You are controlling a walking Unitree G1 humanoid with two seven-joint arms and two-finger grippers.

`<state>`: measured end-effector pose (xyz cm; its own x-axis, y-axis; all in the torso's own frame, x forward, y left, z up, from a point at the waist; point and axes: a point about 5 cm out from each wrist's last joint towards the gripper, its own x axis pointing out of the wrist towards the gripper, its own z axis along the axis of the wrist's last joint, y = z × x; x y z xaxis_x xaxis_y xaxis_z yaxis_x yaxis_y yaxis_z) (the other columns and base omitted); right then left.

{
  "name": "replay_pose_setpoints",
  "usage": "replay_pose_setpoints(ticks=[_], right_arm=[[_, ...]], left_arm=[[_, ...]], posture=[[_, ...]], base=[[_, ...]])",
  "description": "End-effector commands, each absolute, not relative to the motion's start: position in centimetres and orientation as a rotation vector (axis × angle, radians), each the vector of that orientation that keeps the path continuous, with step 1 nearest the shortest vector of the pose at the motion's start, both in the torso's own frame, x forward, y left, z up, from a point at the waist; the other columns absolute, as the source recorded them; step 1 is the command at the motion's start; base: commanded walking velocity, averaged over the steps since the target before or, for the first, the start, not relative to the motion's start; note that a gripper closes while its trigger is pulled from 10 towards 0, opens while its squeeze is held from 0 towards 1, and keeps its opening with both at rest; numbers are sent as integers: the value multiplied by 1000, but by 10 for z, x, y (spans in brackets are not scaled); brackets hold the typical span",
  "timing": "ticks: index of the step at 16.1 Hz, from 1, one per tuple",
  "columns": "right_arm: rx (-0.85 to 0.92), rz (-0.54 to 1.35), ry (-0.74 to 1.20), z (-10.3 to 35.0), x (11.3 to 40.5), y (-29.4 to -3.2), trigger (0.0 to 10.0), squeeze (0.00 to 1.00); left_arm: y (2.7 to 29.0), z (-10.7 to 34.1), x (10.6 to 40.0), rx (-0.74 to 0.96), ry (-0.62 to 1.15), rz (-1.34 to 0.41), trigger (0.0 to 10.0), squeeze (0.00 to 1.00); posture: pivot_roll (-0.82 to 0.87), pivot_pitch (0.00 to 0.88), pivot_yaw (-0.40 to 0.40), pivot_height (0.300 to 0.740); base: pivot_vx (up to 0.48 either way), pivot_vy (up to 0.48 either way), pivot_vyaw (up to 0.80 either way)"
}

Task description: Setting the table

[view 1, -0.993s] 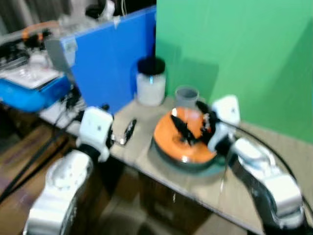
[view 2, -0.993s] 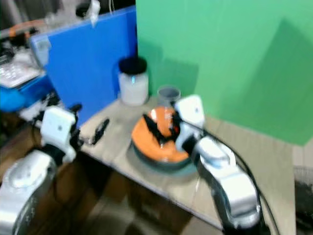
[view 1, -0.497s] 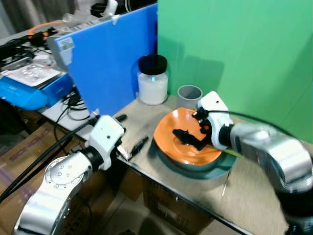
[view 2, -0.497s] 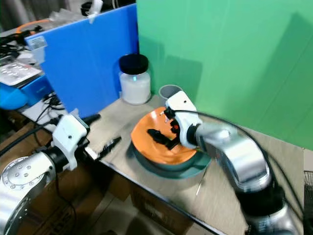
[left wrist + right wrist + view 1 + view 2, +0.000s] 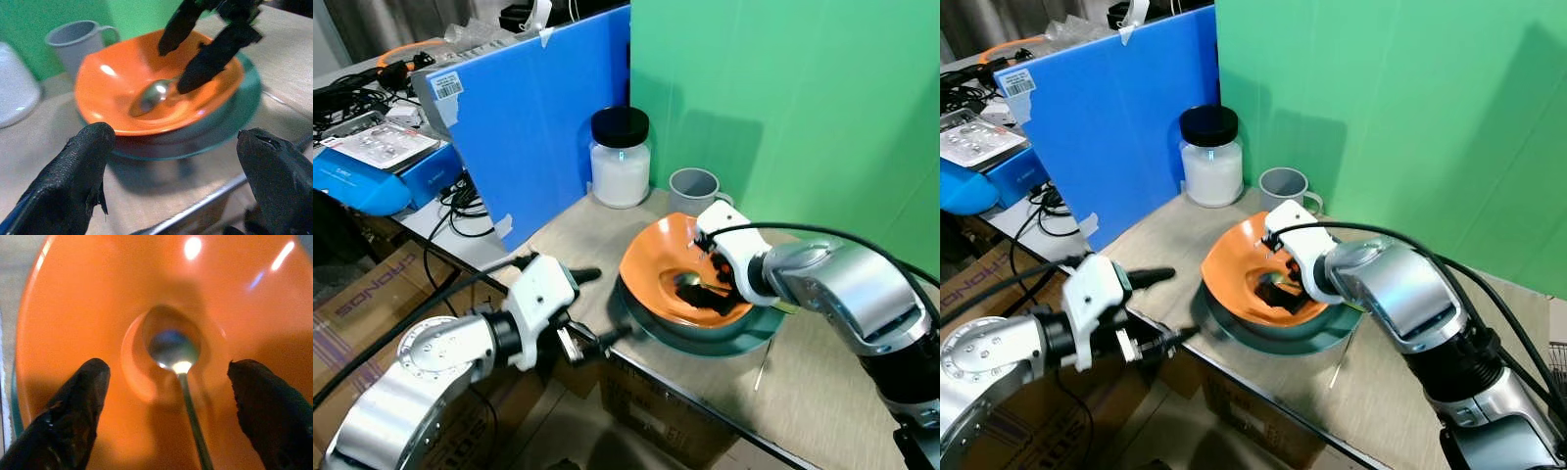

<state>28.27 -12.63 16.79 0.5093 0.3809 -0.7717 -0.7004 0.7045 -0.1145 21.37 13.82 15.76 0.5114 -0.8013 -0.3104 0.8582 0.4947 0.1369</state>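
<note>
The orange bowl [image 5: 680,269] sits on a teal plate [image 5: 759,333] close to the bench's [image 5: 568,230] near edge, a spoon [image 5: 176,357] lying in its hollow. The right pincer [image 5: 700,284] hangs inside the bowl, fingers spread wide either side of the spoon, gripping nothing. The left pincer [image 5: 582,308] hovers off the near-left edge, also released. Bare bench lies left of the plate. A grey mug [image 5: 693,188] and white jar [image 5: 621,159] stand far, against the green wall [image 5: 783,98]. The spoon's handle end is cut off.
</note>
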Motion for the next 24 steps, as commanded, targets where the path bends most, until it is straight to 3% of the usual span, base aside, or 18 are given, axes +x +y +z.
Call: replay_pose_setpoints(ticks=[1,24], right_arm=[[-474,652,812,168,283,-129,0,0],[-483,597,890,151,280,-126,0,0]], left_arm=[[138,158,213,294,224,-1033,10000,0],[135,159,215,301,220,-1058,10000,0]], posture=[[116,0,41,740],[105,0,44,740]], base=[[0,0,0],[0,0,0]])
